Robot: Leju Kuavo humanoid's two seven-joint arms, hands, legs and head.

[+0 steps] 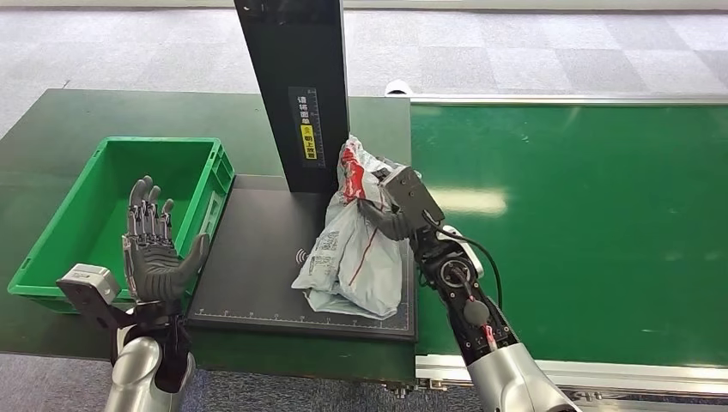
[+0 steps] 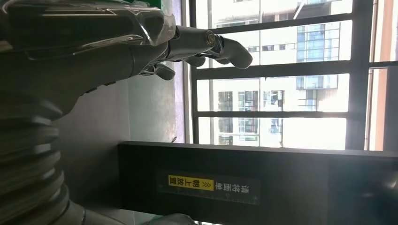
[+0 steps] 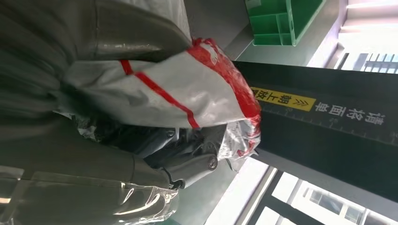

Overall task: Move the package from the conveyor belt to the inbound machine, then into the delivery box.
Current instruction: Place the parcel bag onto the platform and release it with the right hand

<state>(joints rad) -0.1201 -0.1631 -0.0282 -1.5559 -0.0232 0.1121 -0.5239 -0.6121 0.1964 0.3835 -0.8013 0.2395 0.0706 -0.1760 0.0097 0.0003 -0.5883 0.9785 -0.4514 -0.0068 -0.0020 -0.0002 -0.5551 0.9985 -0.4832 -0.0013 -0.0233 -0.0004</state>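
A grey plastic mail package point(image 1: 356, 245) with red markings stands tilted on the black inbound machine plate point(image 1: 257, 275), its top leaning by the black scanner column point(image 1: 296, 90). My right hand point(image 1: 391, 215) grips the package's upper part from the conveyor side; the right wrist view shows the crumpled bag point(image 3: 187, 93) held in the fingers point(image 3: 187, 166). My left hand point(image 1: 154, 249) is raised, palm up, fingers spread, holding nothing, beside the green delivery box point(image 1: 64, 232). The left wrist view shows its fingers point(image 2: 206, 44) apart.
The green conveyor belt point(image 1: 584, 223) runs along the right with a metal rail point(image 1: 601, 373) at its near edge. The green delivery box sits on the dark green table point(image 1: 51, 129), left of the machine plate. The scanner column stands behind the package.
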